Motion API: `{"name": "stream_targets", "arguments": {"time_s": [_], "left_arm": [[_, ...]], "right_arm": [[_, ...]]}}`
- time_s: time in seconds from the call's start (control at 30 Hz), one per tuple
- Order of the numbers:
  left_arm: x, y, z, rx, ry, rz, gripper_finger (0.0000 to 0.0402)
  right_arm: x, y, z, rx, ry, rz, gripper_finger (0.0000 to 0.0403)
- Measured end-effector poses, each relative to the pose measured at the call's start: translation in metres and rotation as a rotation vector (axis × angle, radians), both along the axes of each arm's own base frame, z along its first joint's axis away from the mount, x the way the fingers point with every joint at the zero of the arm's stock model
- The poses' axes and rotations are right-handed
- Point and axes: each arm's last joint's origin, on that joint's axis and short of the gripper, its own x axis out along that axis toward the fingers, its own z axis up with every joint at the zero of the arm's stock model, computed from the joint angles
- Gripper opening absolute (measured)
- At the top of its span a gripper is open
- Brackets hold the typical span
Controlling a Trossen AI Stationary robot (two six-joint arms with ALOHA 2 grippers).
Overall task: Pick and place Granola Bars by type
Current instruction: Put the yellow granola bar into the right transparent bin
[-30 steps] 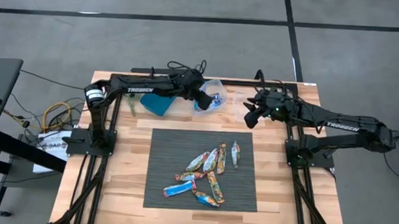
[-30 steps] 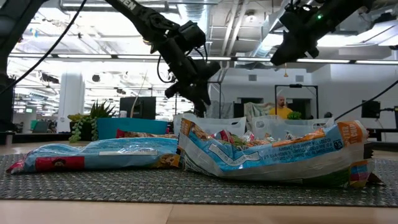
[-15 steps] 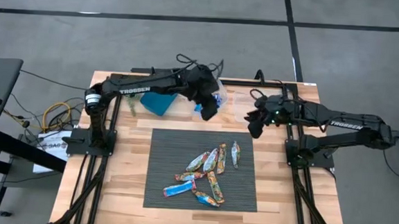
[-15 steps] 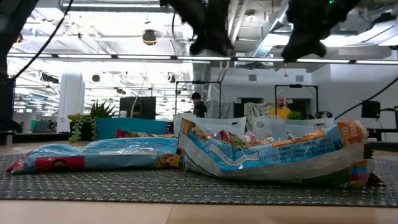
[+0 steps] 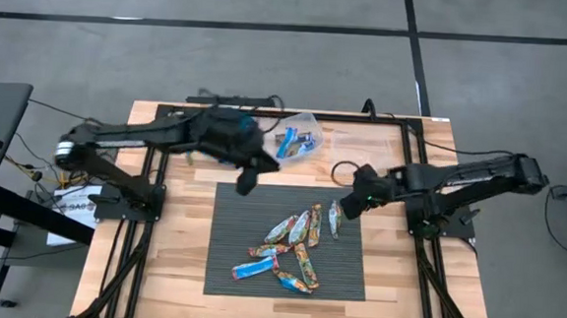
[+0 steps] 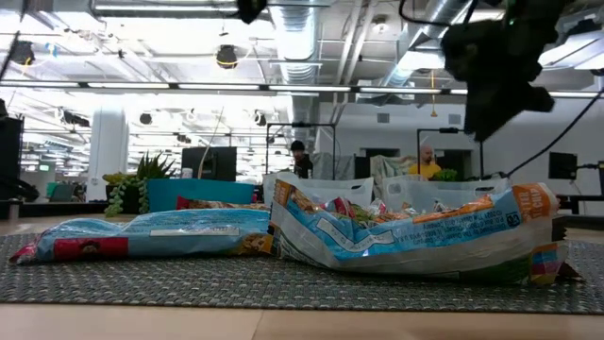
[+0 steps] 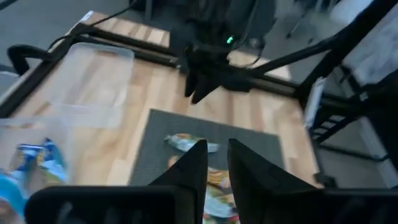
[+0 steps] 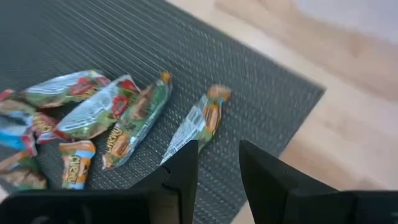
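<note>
While bars [image 5: 293, 246] lie clustered on dark mat [image 5: 228, 264], right gripper [image 5: 353, 205] hovers at mat's right edge, just beside single bar [image 5: 334, 218], fingers [image 8: 186, 168] slightly apart, holding nothing. Left gripper [image 5: 246, 184] over mat's upper-left corner, fingers [image 7: 194, 165] slightly apart, empty. Clear bin [image 5: 298, 138] behind mat holds blue bars. Teal bin partly hidden under left arm.

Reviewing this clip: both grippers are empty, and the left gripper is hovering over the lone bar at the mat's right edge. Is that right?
Not quite: it is the right gripper that hovers by the lone bar, as the high view shows. The left gripper is near the mat's top left corner, away from the bars. Both grippers do look empty in the wrist views.
</note>
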Motion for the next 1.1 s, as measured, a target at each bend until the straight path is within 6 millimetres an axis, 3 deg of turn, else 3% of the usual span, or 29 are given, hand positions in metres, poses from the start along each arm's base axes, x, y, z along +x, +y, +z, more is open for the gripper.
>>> {"name": "stream_targets", "arguments": {"time_s": [0.2,0.37,0.53,0.87,1.1], "left_arm": [[-0.047,-0.011,-0.027,-0.119,-0.102,0.031,0.0049],[-0.072,-0.014,-0.042,-0.179,-0.095,0.049,0.0049],[-0.080,-0.017,-0.043,-0.172,-0.097,0.034,0.0049],[-0.083,-0.018,-0.047,-0.126,-0.058,0.014,0.0049],[-0.084,-0.018,-0.049,-0.113,-0.031,0.009,0.0049]], "right_arm": [[0.026,0.014,-0.031,0.100,0.083,-0.063,0.0107],[0.041,0.019,-0.053,0.185,0.136,-0.089,0.0107],[0.049,0.020,-0.062,0.186,0.171,-0.087,0.0122],[0.057,0.018,-0.058,0.190,0.158,-0.102,0.0210],[0.069,0.015,-0.084,0.235,0.223,-0.128,0.0217]]}}
